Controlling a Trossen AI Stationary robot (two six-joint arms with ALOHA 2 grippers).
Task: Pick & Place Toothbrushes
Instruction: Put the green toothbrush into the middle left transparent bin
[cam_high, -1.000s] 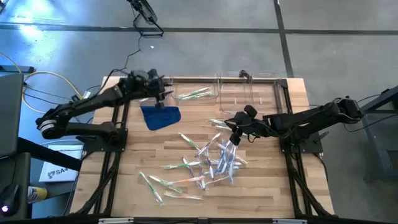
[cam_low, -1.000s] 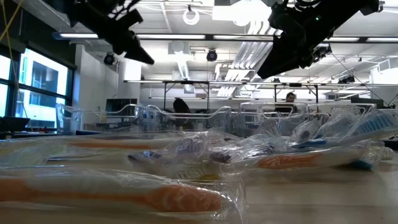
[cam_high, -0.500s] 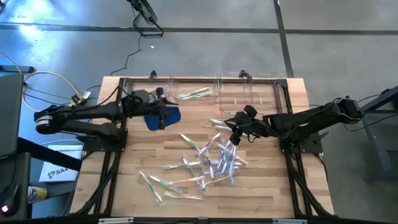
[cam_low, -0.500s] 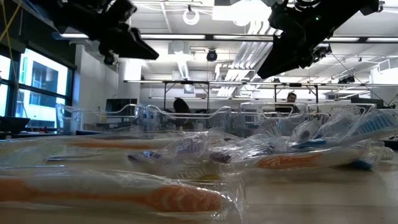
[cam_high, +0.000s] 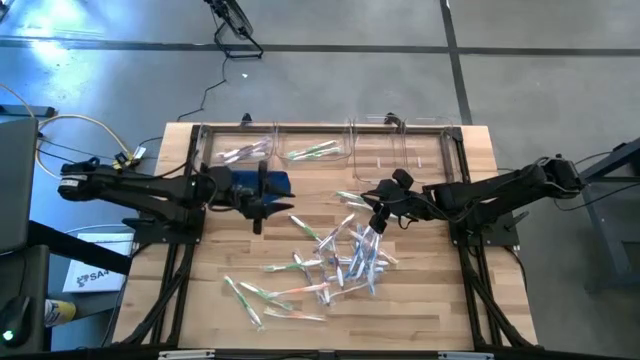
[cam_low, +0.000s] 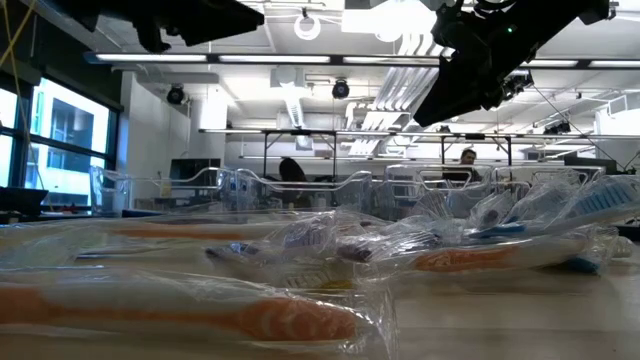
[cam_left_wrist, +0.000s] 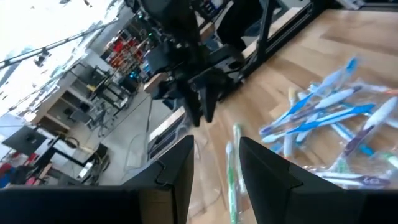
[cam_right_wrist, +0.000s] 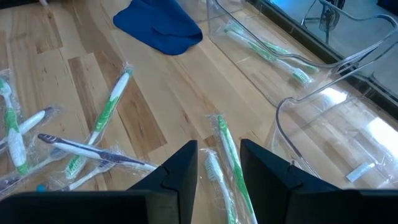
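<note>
Several wrapped toothbrushes (cam_high: 340, 262) with green, blue and pink handles lie heaped on the wooden table (cam_high: 430, 300); the heap also shows in the left wrist view (cam_left_wrist: 329, 121). Others lie in the clear far-left bin (cam_high: 242, 152) and the clear middle bin (cam_high: 315, 150). My left gripper (cam_high: 268, 203) (cam_left_wrist: 214, 168) hovers open and empty at the blue cloth's (cam_high: 272, 183) near edge, pointing level toward my right arm. My right gripper (cam_high: 377, 218) (cam_right_wrist: 221, 174) hangs open and empty above two green toothbrushes (cam_right_wrist: 231, 158) at the heap's far edge.
A third clear bin (cam_high: 400, 145) stands at the far edge, right of the middle one. Black frame rails (cam_high: 190, 250) run along the table's left and right sides. Bare wood shows between the cloth and the heap. A person (cam_low: 466, 156) sits in the room behind.
My left gripper has swung from over the far-left bin toward the table's near edge, past the blue cloth, rolling and levelling out as it went. It stayed open and empty. The toothbrushes in the far-left bin now show. My right arm kept still.
</note>
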